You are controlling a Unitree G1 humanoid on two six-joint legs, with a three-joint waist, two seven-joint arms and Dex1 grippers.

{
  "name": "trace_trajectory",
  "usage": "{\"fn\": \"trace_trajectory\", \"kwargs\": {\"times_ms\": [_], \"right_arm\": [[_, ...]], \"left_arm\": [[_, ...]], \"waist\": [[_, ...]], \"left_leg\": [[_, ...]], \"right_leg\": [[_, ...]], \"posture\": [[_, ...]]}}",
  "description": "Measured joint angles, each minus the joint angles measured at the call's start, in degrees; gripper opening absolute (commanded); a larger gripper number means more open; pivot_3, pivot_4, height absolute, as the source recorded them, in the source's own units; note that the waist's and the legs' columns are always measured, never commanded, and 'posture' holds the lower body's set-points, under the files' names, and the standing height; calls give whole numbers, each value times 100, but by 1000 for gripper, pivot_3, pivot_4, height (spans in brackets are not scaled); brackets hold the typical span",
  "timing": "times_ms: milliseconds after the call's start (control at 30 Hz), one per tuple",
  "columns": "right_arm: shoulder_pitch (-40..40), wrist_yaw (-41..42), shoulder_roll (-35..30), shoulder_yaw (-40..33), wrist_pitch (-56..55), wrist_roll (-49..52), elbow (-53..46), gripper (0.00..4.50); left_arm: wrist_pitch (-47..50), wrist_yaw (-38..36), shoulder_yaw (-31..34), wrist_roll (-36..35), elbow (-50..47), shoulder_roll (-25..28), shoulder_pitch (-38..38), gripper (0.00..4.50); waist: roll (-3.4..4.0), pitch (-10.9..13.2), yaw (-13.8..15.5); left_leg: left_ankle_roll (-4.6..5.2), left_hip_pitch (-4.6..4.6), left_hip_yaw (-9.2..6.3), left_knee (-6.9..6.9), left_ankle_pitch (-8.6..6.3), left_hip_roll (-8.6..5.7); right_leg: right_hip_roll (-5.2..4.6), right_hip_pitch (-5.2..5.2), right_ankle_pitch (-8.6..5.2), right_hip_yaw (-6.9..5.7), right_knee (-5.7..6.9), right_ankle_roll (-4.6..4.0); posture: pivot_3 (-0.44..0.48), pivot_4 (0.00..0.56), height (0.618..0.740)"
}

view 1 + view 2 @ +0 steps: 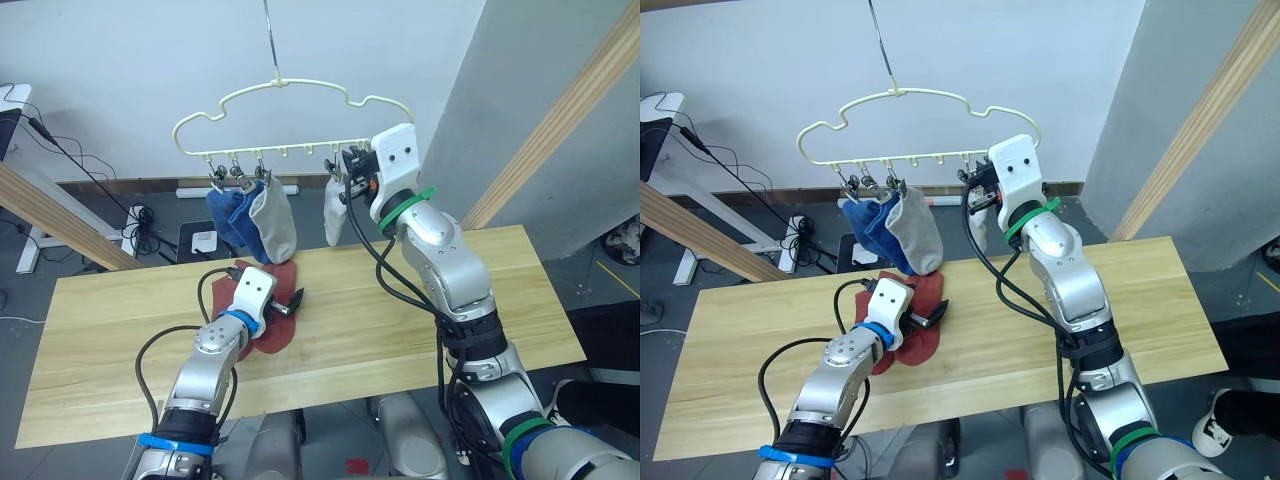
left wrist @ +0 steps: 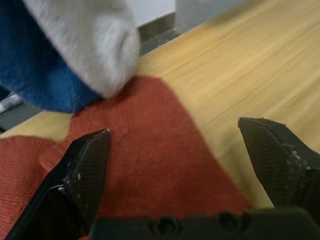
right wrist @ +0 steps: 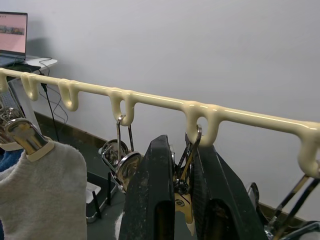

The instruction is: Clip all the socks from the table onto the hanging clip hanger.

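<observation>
Socks hang from the clip hanger (image 1: 290, 118): two blue socks (image 1: 228, 220) and a grey sock (image 1: 274, 224) bunched on the clips toward its left end, and another grey sock (image 1: 334, 212) just beside the right gripper (image 3: 182, 200). That gripper is raised to the hanger's bar, its two fingers narrowed onto a metal clip (image 3: 184, 176) hanging from one of the bar's loops. Down on the table (image 1: 420, 330), red socks (image 1: 272, 322) lie under the left gripper (image 2: 185, 170), whose fingers are spread wide and hold nothing, with one fingertip (image 2: 90, 155) over the red fabric and the other over bare wood. No writing or label is readable anywhere.
</observation>
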Motion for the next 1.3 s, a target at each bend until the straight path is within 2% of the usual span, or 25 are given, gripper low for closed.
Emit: {"fn": "trace_trajectory", "kwargs": {"times_ms": [233,667,967,1100,1300], "right_arm": [[1,16,2,0,39,-1,-10,93],[1,12,31,3,53,-2,-16,93],[1,-1,36,3,53,-4,-16,93],[1,-9,35,4,53,-5,-16,93],[1,-14,33,3,53,-6,-17,93]], "left_arm": [[-31,369,53,217,764,-68,-559,4500],[165,276,-219,444,571,9,-479,1524],[140,219,-296,583,453,70,-377,72],[-51,202,-332,656,396,121,-271,0],[-1128,-286,-675,888,307,493,-34,0]], "waist": [[0,0,-16],[0,0,-19],[0,0,-20],[0,0,-21],[0,0,-16]], "left_leg": [[0,0,3,0,0,0],[0,12,5,0,0,1],[0,13,6,-1,0,1],[0,12,6,-2,0,1],[0,7,6,-4,0,2]], "right_leg": [[-1,0,0,2,-3,0],[0,5,1,4,5,0],[0,5,0,5,5,0],[-1,4,1,5,3,0],[-2,1,1,5,-4,0]], "posture": [[-242,311,733],[-240,310,733],[-245,312,733],[-245,312,733],[-245,312,733]]}}
